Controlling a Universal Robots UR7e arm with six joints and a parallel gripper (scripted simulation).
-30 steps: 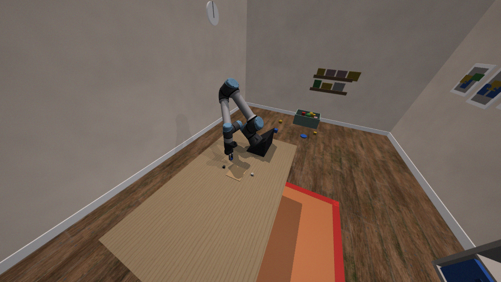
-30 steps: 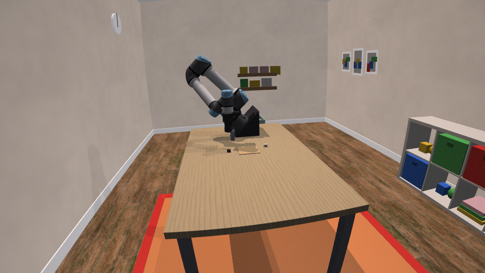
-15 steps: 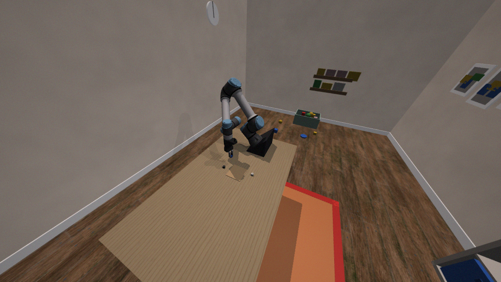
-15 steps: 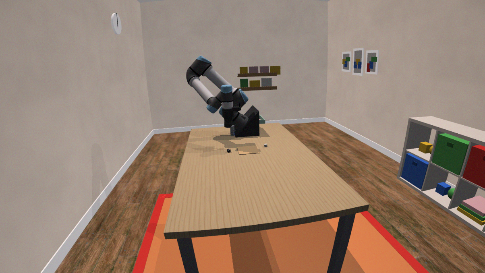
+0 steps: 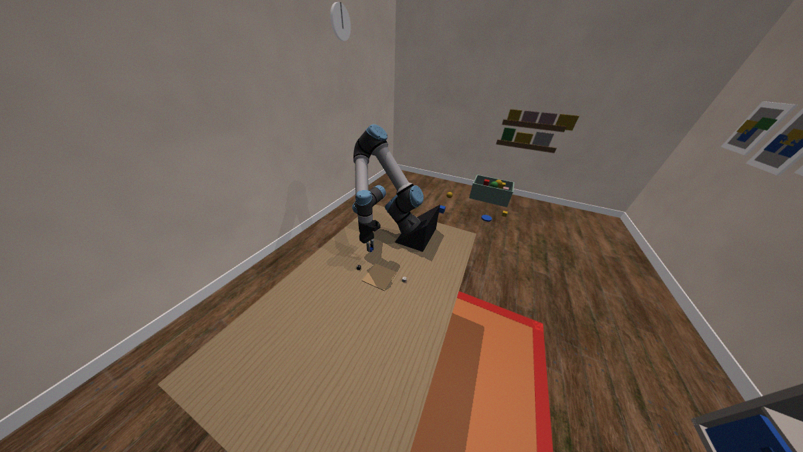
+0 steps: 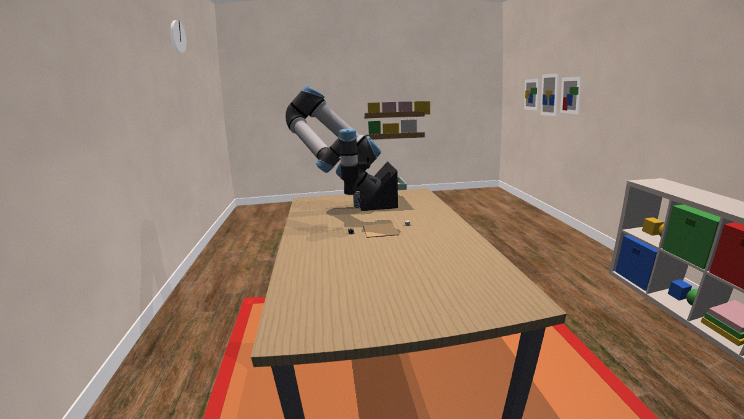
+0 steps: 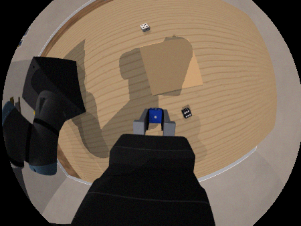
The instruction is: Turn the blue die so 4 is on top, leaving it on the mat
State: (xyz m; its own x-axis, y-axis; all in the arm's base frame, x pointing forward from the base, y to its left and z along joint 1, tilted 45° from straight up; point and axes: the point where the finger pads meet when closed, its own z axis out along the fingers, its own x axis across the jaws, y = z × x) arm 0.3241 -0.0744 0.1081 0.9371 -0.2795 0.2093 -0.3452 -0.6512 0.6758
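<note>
- The desk [image 6: 395,291] carried the arm's black pedestal [image 6: 387,179] at its far end.
- The tan mat [image 7: 171,69] lay flat on the desk, partly in the arm's shadow.
- The claw [image 7: 154,124] hung above the desk on the far side of the mat, clamped on the blue die [image 7: 155,115], which was held off the surface.
- A black die [image 7: 186,112] sat just off the mat's left edge; a white die [image 7: 144,27] sat off its right.
</note>
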